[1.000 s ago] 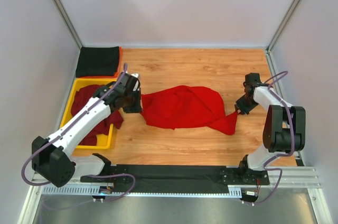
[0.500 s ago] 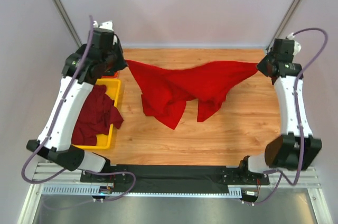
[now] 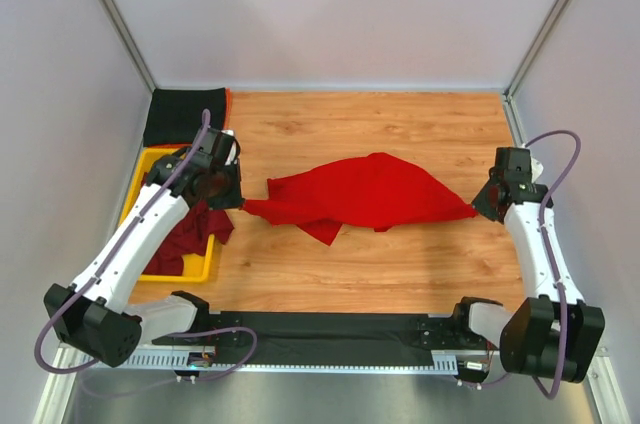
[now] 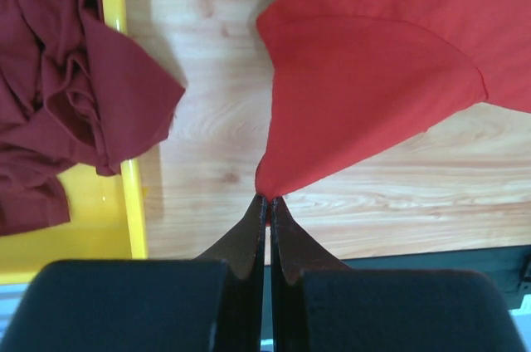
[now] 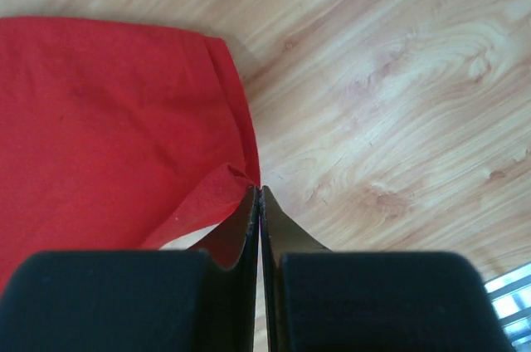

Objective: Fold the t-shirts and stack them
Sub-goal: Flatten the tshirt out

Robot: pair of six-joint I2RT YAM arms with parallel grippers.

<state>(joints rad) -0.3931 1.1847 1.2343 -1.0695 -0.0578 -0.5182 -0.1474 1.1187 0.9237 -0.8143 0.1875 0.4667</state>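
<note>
Where the two arms rise from the near edge of the surface point(image 3: 400, 269), the left arm point(image 3: 140, 239) slants forward and inward over the yellow tray point(image 3: 197, 274), and the right arm point(image 3: 535, 244) stands steeper and bends inward at the wrist; both wrists are held low over the wood. The left jaws are pinched closed on the pointed left tip of the red t-shirt point(image 3: 370, 194), and the right jaws are closed likewise on its right tip, where a hem corner doubles over. Between them the red t-shirt lies mid-surface, drawn out into a long spindle, with a loose flap trailing toward the near side. By its look the cloth is light, limp and not fragile: it should sag and fold on itself wherever unsupported, so it is best held at corners or hems and kept taut between two grips. To the left, maroon t-shirts point(image 3: 180, 239) are heaped in the yellow tray, and one spills over its rim onto the wood. Farthest away, in the far left corner, a black t-shirt point(image 3: 185, 116) lies folded flat, with an orange edge showing along its right side.
</note>
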